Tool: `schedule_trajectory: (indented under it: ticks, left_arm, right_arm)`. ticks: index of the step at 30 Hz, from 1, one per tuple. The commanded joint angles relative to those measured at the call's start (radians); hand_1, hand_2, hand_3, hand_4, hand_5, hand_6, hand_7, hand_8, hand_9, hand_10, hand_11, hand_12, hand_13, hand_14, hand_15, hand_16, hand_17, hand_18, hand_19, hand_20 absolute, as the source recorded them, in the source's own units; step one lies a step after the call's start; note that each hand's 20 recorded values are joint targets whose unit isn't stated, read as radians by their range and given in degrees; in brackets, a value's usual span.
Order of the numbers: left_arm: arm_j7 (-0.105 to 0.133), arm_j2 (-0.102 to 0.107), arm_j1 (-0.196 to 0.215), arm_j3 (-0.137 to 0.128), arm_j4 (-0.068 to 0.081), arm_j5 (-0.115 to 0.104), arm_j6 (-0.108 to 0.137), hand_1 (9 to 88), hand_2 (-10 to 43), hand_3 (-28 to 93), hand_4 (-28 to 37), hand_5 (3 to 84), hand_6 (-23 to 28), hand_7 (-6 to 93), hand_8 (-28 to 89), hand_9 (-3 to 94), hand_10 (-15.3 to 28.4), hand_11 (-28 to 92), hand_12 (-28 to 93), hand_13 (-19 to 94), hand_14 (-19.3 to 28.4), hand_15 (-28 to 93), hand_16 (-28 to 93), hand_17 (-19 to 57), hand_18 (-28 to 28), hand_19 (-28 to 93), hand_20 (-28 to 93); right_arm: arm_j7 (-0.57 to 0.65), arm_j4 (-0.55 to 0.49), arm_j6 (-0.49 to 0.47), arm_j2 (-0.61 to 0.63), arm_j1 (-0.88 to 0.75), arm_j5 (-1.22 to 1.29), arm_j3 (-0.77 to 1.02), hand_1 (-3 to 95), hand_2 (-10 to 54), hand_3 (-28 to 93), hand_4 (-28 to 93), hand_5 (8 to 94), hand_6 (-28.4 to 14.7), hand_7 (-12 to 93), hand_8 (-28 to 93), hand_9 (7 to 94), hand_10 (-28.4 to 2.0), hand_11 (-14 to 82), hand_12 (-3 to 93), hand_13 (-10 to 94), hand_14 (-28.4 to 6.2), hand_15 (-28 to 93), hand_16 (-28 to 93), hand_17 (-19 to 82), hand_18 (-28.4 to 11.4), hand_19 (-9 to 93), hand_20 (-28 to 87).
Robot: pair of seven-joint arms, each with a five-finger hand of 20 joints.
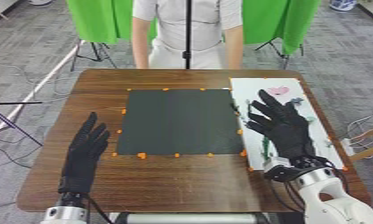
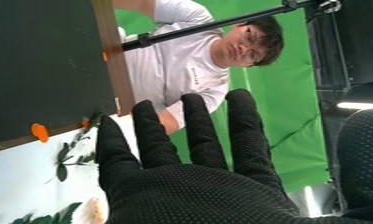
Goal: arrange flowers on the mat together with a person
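Note:
In the head view my right hand (image 1: 285, 130) is open over the white sheet (image 1: 264, 86) at the table's right, covering part of the flowers there. A pink flower (image 1: 279, 90) lies past its fingertips, and a green stem (image 1: 266, 147) shows beside the wrist. My left hand (image 1: 86, 150) is open, palm inward, left of the dark mat (image 1: 178, 122), which bears no flowers. In the right wrist view my right hand (image 2: 196, 187) has straight fingers; near it are a leafy stem (image 2: 62, 162) and a pale flower (image 2: 89, 211) on the white sheet.
Orange tape pieces (image 1: 142, 155) mark the mat's edges on the brown table (image 1: 182, 182). A person sits behind the far edge, arms down, with a black vertical pole (image 1: 188, 30) in front. Green cloth (image 1: 101, 20) hangs behind.

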Motion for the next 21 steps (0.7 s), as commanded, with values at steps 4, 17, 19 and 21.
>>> schedule_trajectory:
  ticks: [4, 17, 19, 21]
  left_arm:
    - [0.0, -0.003, 0.012, -0.001, -0.002, -0.005, 0.012, 18.2, 6.2, 73, -28.3, 21.8, -1.3, 9.4, -9, 23.4, 11.7, 5, 14, 16, 16.1, 9, 3, -16.3, 19.4, 36, 3]
    - [0.0, -0.002, 0.009, 0.002, 0.0, -0.006, 0.012, 18.2, 6.2, 73, -28.3, 21.8, -1.2, 9.5, -9, 23.5, 11.7, 5, 14, 16, 16.1, 9, 3, -16.2, 19.3, 36, 3]
    - [0.003, -0.002, 0.011, 0.001, 0.0, -0.005, 0.011, 18.3, 6.2, 73, -28.3, 21.8, -1.2, 9.5, -9, 23.5, 11.7, 5, 14, 16, 16.1, 9, 3, -16.2, 19.3, 36, 3]
    - [0.002, -0.002, 0.01, 0.001, 0.0, -0.006, 0.011, 18.3, 6.2, 73, -28.3, 21.8, -1.2, 9.5, -9, 23.4, 11.7, 5, 14, 16, 16.1, 9, 3, -16.2, 19.4, 36, 3]
  right_arm:
    - [-0.002, -0.006, 0.01, 0.003, 0.003, -0.001, -0.017, 6.6, 12.2, 67, -28, 29.8, 4.0, 7, -9, 29.2, -10.5, 1.1, 15.9, 20, -19.3, -1, 31, 0, -21.2, 14, 12]
    - [-0.004, -0.007, -0.006, -0.006, -0.012, -0.001, 0.001, 6.5, 12.1, 67, -28, 29.8, 4.1, 7, -9, 29.3, -10.4, 1.1, 15.9, 20, -19.3, -1, 31, 0, -21.2, 14, 12]
    - [-0.005, -0.007, -0.016, -0.01, -0.017, -0.001, 0.008, 6.3, 12.1, 67, -28, 29.8, 4.1, 7, -9, 29.3, -10.4, 1.1, 16.0, 20, -19.3, -1, 31, 0, -21.2, 14, 12]
    - [-0.005, -0.007, -0.027, -0.016, -0.024, -0.002, 0.018, 6.5, 12.1, 67, -28, 29.8, 4.2, 7, -9, 29.3, -10.4, 1.1, 15.9, 20, -19.3, -1, 31, 0, -21.2, 14, 12]
